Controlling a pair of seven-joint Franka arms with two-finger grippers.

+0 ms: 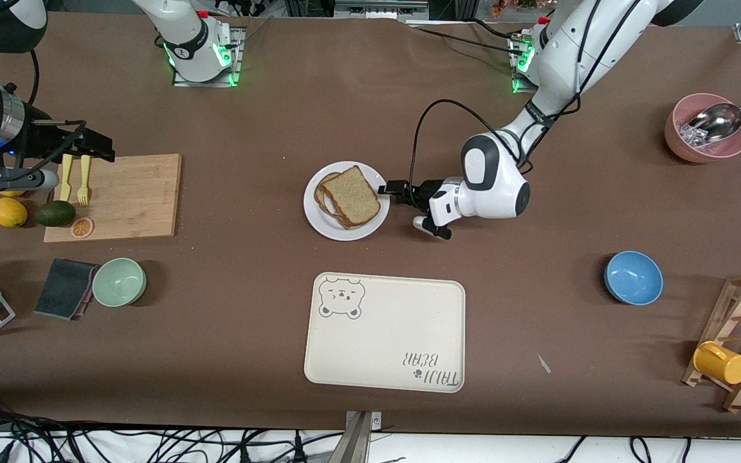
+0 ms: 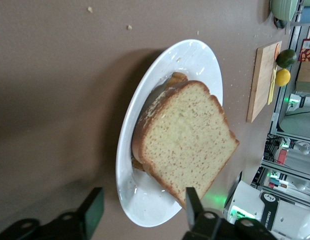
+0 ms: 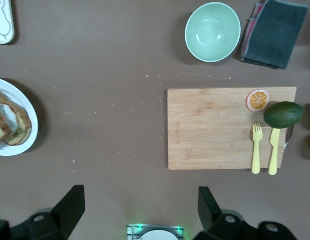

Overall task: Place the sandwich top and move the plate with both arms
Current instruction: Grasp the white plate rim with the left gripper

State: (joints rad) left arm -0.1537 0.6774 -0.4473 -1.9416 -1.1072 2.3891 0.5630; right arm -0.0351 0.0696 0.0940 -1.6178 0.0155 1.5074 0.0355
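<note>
A: Front view first. Where is the sandwich top?

B: It lies on the stack of bread on the plate, tilted a little so its corner reaches out toward the rim. The plate sits mid-table, farther from the camera than the bear tray.

A: And the left gripper?

B: Low, just beside the plate's rim on the left arm's side. In the left wrist view its 2 fingers stand apart, one over the plate's edge near the bread's corner, the other over bare table. Nothing is between them that they pinch.

A: So spread, not gripping?

B: Yes, parted, with a gap about as wide as the slice.

A: The right gripper?

B: That arm waits up over the cutting board at the right arm's end, near the yellow fork and knife. Its wrist view shows the jaws wide and empty.

A: Anything beside the board?

B: A lemon; an avocado and an orange slice lie on the board.
</note>
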